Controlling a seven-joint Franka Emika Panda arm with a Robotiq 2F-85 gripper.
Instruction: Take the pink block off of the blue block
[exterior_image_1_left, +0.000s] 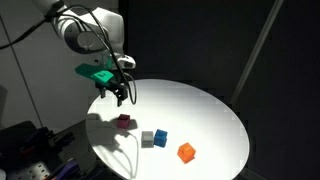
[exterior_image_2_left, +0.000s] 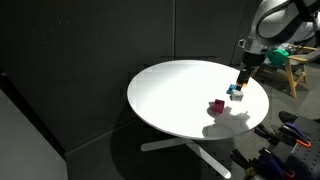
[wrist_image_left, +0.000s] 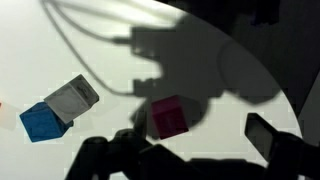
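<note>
The pink block (exterior_image_1_left: 124, 122) sits alone on the white round table (exterior_image_1_left: 200, 110), in the arm's shadow. It also shows in an exterior view (exterior_image_2_left: 216, 106) and in the wrist view (wrist_image_left: 168, 117). The blue block (exterior_image_1_left: 160, 137) rests on the table, touching a grey cube (exterior_image_1_left: 147, 138). The pair also appears in the wrist view, with the blue block (wrist_image_left: 40, 122) beside the grey cube (wrist_image_left: 72, 98). The blue block shows in an exterior view (exterior_image_2_left: 236, 96) too. My gripper (exterior_image_1_left: 120, 95) hangs above the table over the pink block, open and empty (wrist_image_left: 180, 148).
An orange cube (exterior_image_1_left: 186, 152) lies near the table's edge, apart from the others. Dark curtains surround the table. Equipment stands on the floor beside it (exterior_image_2_left: 290, 140).
</note>
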